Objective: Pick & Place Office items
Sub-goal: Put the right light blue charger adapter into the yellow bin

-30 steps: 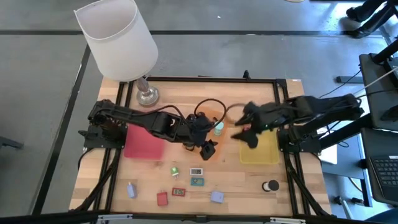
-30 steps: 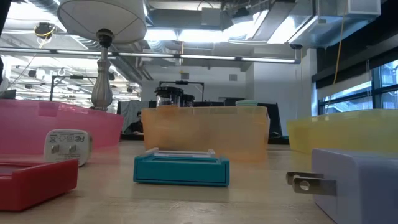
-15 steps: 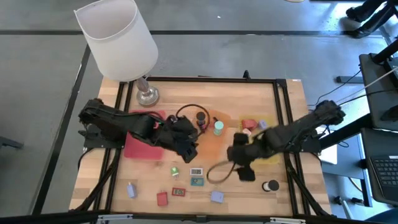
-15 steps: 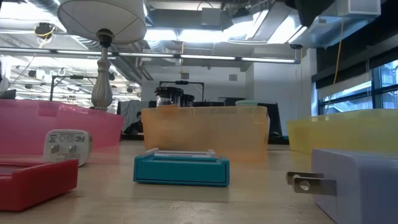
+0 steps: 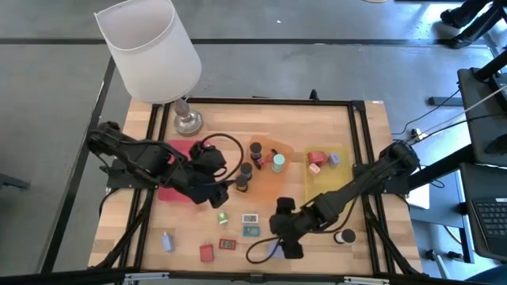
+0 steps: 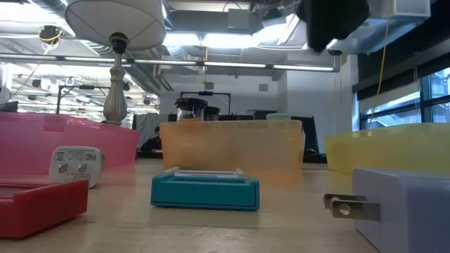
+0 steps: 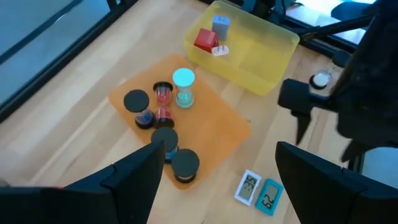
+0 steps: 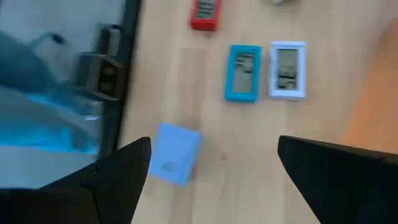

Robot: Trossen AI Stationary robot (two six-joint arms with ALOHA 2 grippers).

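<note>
The right gripper [image 5: 287, 239], fingers spread and empty, hung directly over the small lavender plastic block [image 8: 175, 152] at the table's front edge (the left gripper [image 5: 215, 190], likewise open, stood farther off).

A lamp with a big white shade [image 5: 148, 49] and a metal base [image 5: 188, 120] stands at the far left corner of the wooden tabletop [image 5: 360, 253]. Three flat trays lie across the middle: a pink tray [image 5: 176, 188] on the left, an orange tray [image 5: 272, 187] in the centre, and a yellow tray [image 5: 325, 178] on the right. Black rails [image 5: 253, 101] frame the tabletop.
</note>
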